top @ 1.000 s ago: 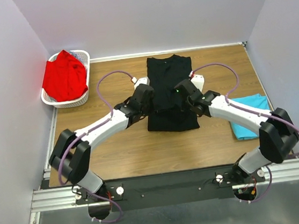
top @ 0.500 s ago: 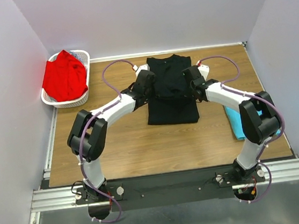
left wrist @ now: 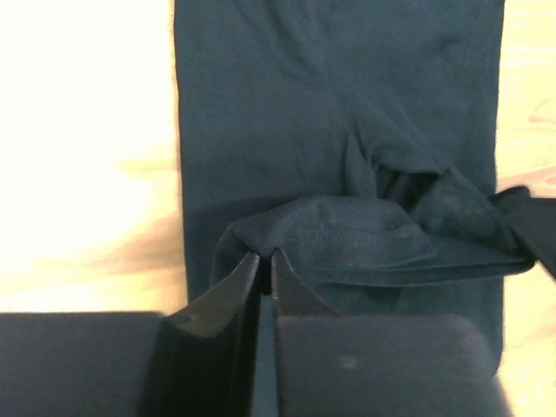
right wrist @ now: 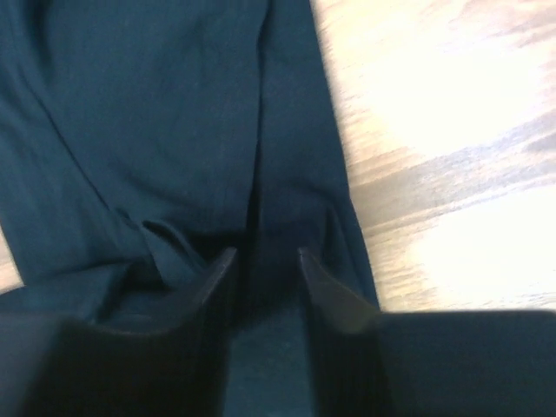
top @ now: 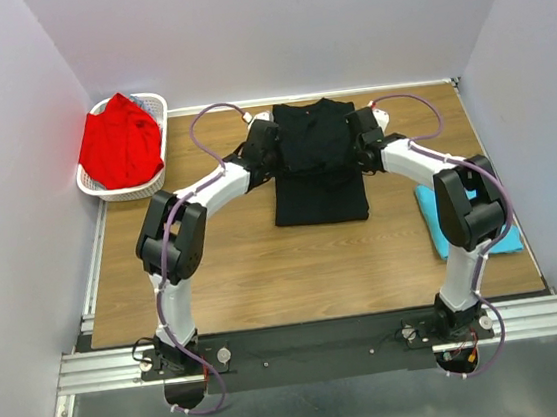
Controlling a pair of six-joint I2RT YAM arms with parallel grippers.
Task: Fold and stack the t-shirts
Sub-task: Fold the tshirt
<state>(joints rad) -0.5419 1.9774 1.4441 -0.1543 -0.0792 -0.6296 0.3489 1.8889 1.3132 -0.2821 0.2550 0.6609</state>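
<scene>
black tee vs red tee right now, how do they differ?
The black t-shirt lies flat in a narrow fold on the table; the red t-shirt sits bunched in the white basket. The left gripper pinches a fold of the black one; nothing touches the red one. Both are plain, single-colour cloth.

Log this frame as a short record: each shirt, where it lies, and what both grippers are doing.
black t-shirt: partly folded, middle of the table
left gripper: jaws shut on a raised fold of the black t-shirt
right gripper: jaws apart at the black t-shirt, grip unclear
red t-shirt: heaped in the white basket, far left
turquoise t-shirt: on the table, right side, partly hidden
</scene>
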